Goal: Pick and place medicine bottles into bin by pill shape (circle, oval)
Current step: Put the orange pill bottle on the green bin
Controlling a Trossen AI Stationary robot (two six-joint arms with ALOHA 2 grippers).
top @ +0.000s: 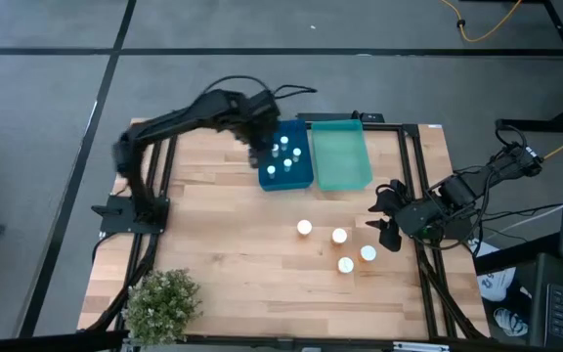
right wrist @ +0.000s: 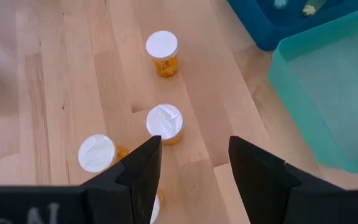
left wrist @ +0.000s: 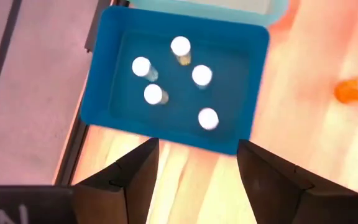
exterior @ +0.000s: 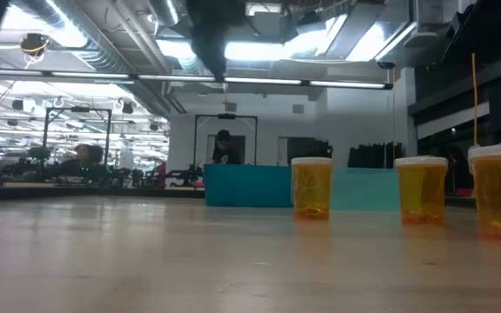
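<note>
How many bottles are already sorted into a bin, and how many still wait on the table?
Done: five small bottles stand in the blue bin. In hand: nothing; the left gripper hovers open over that bin, the right gripper is part open beside the table bottles. Left: four amber bottles on the table; the teal bin looks empty.

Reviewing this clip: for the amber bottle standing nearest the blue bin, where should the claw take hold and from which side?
Probably from straight above, closing across the round body just under the white cap. The amber bottle stands upright on the table, well apart from the other three bottles, so fingers should fit on either side. The right claw sits closest; it is part open now.
</note>
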